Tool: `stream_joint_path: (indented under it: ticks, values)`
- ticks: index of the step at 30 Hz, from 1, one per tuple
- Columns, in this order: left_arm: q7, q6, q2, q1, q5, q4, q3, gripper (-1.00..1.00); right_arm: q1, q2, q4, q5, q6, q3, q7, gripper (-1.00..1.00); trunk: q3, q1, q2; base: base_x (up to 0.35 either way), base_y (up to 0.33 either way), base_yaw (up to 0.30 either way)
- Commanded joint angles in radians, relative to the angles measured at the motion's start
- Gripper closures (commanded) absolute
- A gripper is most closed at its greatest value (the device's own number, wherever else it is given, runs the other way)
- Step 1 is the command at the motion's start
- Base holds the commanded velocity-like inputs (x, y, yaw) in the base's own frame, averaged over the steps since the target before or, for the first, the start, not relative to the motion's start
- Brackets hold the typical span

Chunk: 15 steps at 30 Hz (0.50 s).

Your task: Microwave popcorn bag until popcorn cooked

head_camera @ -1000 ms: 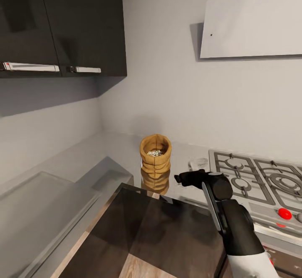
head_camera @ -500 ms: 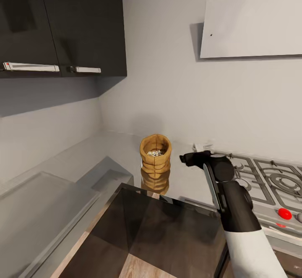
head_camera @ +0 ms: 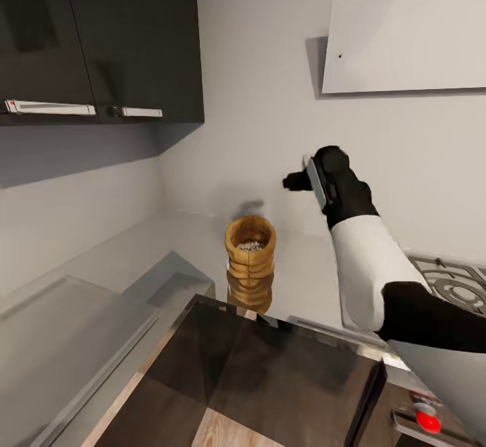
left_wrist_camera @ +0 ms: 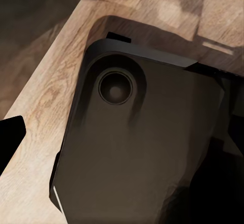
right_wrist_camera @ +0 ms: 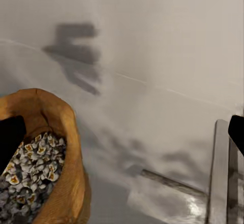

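The popcorn bag, a golden-brown crumpled sack with pale kernels inside, stands upright on the glossy grey countertop near the back wall. My right gripper hangs in the air above and to the right of the bag, apart from it. In the right wrist view it is open, its fingers wide apart, with the popcorn bag under one fingertip. My left gripper points down at wooden floor and my dark base, open and holding nothing. The microwave is out of view.
A steel gas hob lies on the counter to the bag's right, partly behind my right arm. Dark upper cabinets hang at the left and a white hood at the right. A dark glossy panel sits below the counter's front edge.
My right arm has lifted from counter height beside the hob to well above the bag, close to the wall. The bag has stayed put.
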State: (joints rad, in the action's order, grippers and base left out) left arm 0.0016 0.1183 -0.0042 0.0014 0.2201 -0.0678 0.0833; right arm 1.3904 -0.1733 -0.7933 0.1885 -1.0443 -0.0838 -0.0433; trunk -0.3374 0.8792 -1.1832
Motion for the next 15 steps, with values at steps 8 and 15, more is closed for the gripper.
stream_joint_path:
  ticks: [8, 15]
  values:
    - [0.001, 0.003, 0.0, 0.0, 0.001, -0.001, 0.01, -1.0, 0.159, -0.001, 0.511, -0.147, 0.139, -0.128, -0.303, -1.0, -0.001, 0.0, -0.001, 0.0, 0.0, 0.0]
    - [0.002, 0.003, 0.0, 0.0, 0.002, -0.001, 0.01, -1.0, 0.162, -0.001, 0.545, -0.4, 0.062, -0.137, -0.45, -1.0, -0.001, 0.0, -0.001, 0.0, 0.0, 0.0]
